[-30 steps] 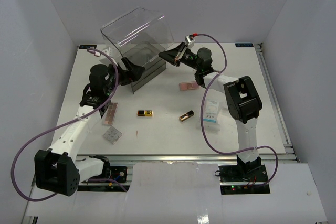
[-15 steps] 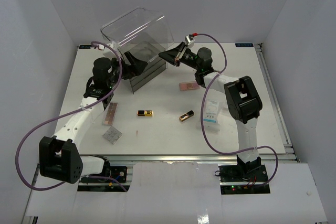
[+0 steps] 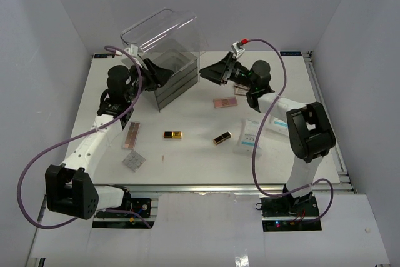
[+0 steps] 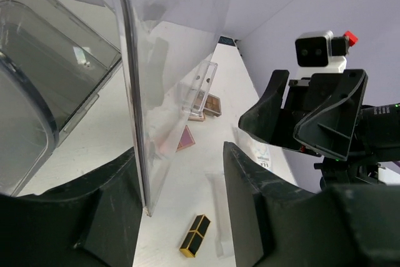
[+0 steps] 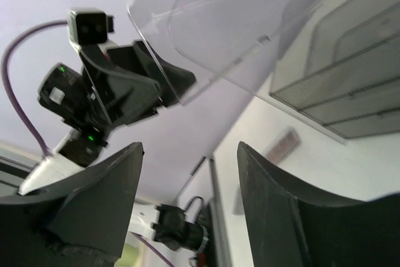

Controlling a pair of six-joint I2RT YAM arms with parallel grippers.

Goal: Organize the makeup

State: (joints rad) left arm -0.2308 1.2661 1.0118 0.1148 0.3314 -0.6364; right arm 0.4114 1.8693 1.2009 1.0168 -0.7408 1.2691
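At the raised lid (image 3: 159, 29), left gripper (image 4: 181, 154) straddles its edge, unclamped; right gripper (image 5: 190, 145) gapes empty. Clamp squarely first.

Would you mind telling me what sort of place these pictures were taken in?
Probably a lab robot cell, not a home: a white table closed in by bare white walls, and a left arm and a right arm bolted to a metal rail at its near edge.

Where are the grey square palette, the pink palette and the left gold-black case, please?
grey square palette (image 3: 134, 161): top view, its centre.
pink palette (image 3: 224, 102): top view, its centre.
left gold-black case (image 3: 173, 134): top view, its centre.
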